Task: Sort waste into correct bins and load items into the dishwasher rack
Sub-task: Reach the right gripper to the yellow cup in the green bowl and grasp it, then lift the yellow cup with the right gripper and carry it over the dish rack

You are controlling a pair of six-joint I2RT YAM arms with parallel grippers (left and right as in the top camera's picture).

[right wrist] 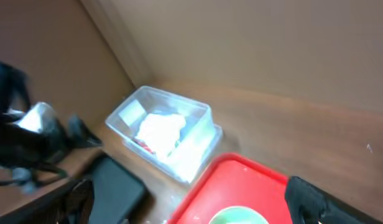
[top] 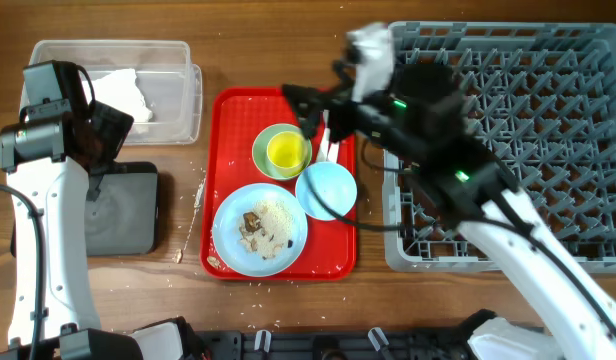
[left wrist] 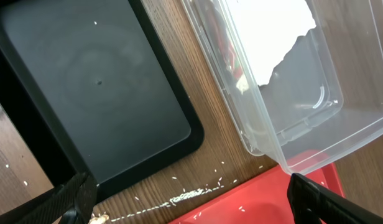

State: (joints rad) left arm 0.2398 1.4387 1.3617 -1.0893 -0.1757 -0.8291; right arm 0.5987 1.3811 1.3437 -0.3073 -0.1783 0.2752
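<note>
Left gripper [left wrist: 190, 198] spread wide, empty, near the clear tub [top: 183, 95] by the far-left corner. Right gripper [right wrist: 191, 200] wide, empty, over red tray [top: 228, 140].

Bright, even light, soft shadows; right wrist view blurred throughout; crumpled white paper napkin [left wrist: 266, 37] overexposed beyond left gripper [left wrist: 191, 208].

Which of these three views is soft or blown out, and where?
Right wrist: soft throughout, the left arm smeared at the frame's left. Left wrist: sharp, but the white napkin in the clear tub is blown out, no folds showing. Overhead: evenly lit and crisp across the red tray.
</note>
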